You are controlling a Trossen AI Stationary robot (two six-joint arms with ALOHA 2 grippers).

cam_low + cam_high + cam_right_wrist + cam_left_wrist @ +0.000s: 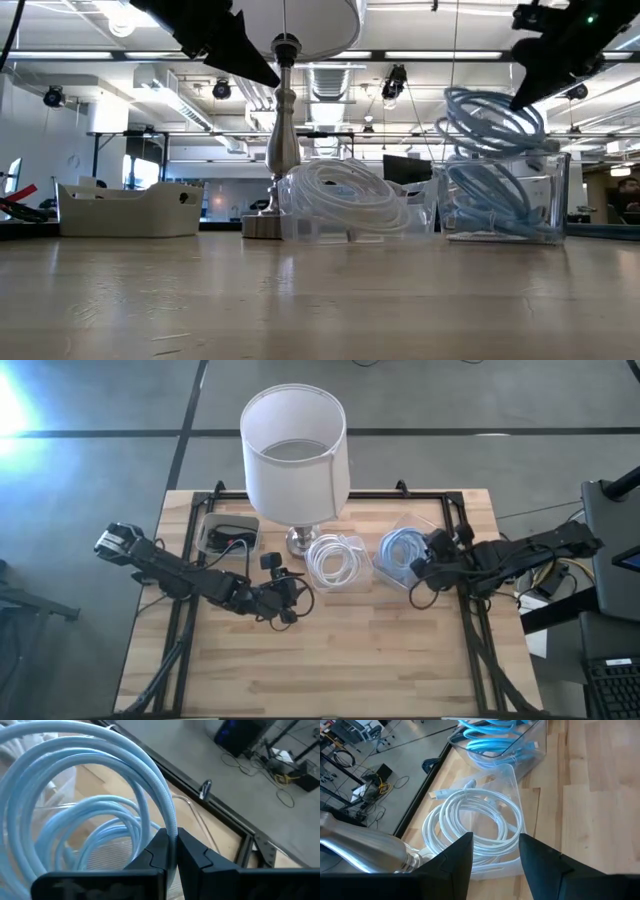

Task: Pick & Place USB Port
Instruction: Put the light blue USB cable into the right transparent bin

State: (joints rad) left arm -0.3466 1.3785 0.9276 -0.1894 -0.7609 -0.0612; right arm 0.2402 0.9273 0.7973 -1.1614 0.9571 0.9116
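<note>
A coiled light-blue USB cable [403, 549] sits in a clear box [556, 196] right of the lamp. Its upper loops [490, 115] rise above the box rim. A coiled white cable [335, 559] lies in a shallow clear tray [517, 780] beside it. My right gripper [171, 839] is over the near right side of the blue coil, shut on one strand. My left gripper [495, 840] hovers open, just left of and nearer than the white coil, pointing at it and touching nothing. My right gripper pinches one loop of the blue cable [170, 822] between its two fingers, coming from above and from the table's right. The fingers lie across the strand. The held loops stand raised above the box, while the lower loops [490, 205] stay inside it.
A table lamp with a white shade [293, 450] and a metal base [300, 540] stands behind the white coil. A white bin [229, 532] holding dark items sits left of the lamp. A black frame [470, 630] runs along the table's edges. The near half of the wooden table [340, 670] is bare.
</note>
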